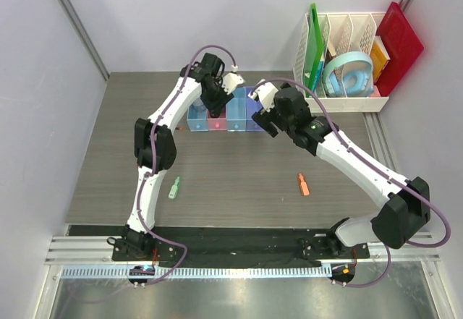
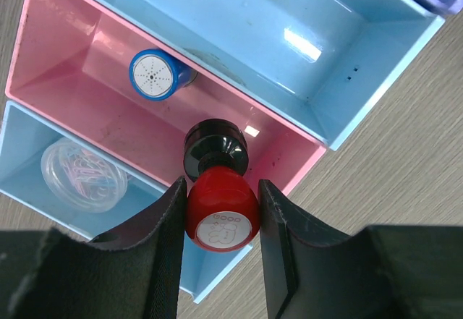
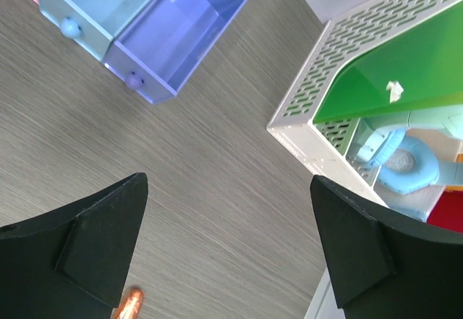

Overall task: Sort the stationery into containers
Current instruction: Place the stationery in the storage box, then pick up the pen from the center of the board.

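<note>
Gripping a red stamp [image 2: 221, 216], left tool [image 2: 221, 189] hovers over pink bin [image 2: 69, 62].

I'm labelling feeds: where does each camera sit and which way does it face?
Top external: above, behind the bases, looking down on the table; left arm and right arm show.
Left wrist: on left arm, down into the pink bin; left gripper clamps red stamp.
Right wrist: on right arm, toward purple bin and white rack; right gripper open.
Top and right wrist share the orange marker.
</note>
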`<state>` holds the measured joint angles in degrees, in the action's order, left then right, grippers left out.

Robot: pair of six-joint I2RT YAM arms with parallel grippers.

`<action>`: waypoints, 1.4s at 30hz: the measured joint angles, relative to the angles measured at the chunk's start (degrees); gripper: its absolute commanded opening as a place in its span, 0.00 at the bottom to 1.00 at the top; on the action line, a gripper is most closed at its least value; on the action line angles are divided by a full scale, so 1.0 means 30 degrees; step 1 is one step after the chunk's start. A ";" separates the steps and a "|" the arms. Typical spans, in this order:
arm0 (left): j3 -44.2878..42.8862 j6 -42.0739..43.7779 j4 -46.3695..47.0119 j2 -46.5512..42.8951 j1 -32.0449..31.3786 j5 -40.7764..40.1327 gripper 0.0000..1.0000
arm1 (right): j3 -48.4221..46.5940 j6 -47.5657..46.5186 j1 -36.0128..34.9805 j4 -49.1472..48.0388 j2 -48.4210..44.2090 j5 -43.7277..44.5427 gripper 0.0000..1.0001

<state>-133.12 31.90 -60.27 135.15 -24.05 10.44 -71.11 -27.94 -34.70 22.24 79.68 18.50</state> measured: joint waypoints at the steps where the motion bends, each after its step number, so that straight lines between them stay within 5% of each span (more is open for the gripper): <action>1: 0.0036 0.0015 0.0022 0.0000 0.0000 -0.0015 0.23 | 0.0255 -0.0044 0.0066 -0.0029 -0.0117 0.0044 1.00; 5: 0.0117 0.0015 0.0051 0.0000 -0.0015 -0.0087 0.59 | 0.1137 -0.0138 0.0299 -0.0066 -0.0452 0.0175 1.00; 8: 0.0328 0.0058 0.0204 0.0000 -0.0029 -0.0153 0.76 | 0.1967 -0.0138 0.0612 -0.0146 -0.0488 0.0189 1.00; 20: 0.1224 -0.0204 0.1326 -0.0255 -0.0036 -0.0488 0.79 | 0.6506 0.0466 0.2594 0.0372 -0.1719 -0.0525 1.00; 29: 0.3847 -0.0918 0.2215 -0.4794 -0.0036 -0.0503 0.80 | 0.8735 0.1260 0.3104 0.1122 -0.2295 -0.1829 0.98; 37: 0.5049 -0.0947 0.3053 -0.6623 0.0073 -0.0991 0.79 | 0.9683 0.1464 0.3104 0.1413 -0.1202 -0.2769 0.82; 42: 0.9107 -0.0998 0.3453 -0.8429 0.0641 -0.0998 0.79 | 0.9887 0.1464 0.3147 0.1523 -0.0262 -0.3147 0.71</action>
<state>-105.80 28.91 -49.91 109.86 -22.13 7.44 -41.45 -23.55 -25.26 26.81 78.89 9.06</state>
